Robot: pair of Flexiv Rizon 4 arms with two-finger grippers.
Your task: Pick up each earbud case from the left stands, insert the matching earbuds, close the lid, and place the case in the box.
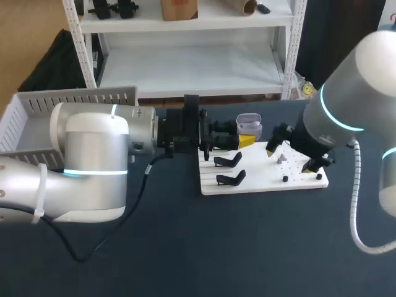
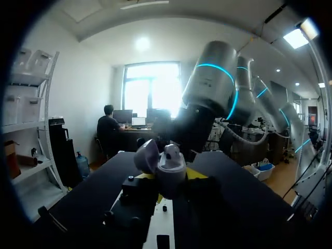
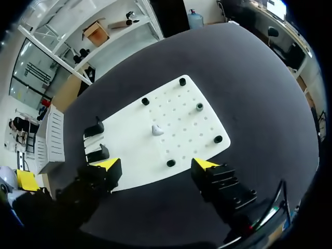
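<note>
A lavender earbud case [image 1: 249, 125] with its lid open is held well above the back edge of the white board [image 1: 263, 183], left of its middle. My left gripper [image 1: 246, 140] is shut on its body. In the left wrist view the case [image 2: 171, 165] sits between the fingers of the left gripper [image 2: 171, 179], lid [image 2: 147, 155] tipped back. My right gripper [image 1: 289, 158] hangs open over the board's right half. In the right wrist view the right gripper [image 3: 155, 166] is empty, with one white earbud [image 3: 157, 129] lying on the board [image 3: 181, 116] ahead of it.
Two black stands [image 1: 229, 170] sit on the board's left part, with small black pegs [image 1: 284, 179] on its right. A white slatted box [image 1: 37, 114] stands at the table's far left. My left arm's bulk covers the table's left side.
</note>
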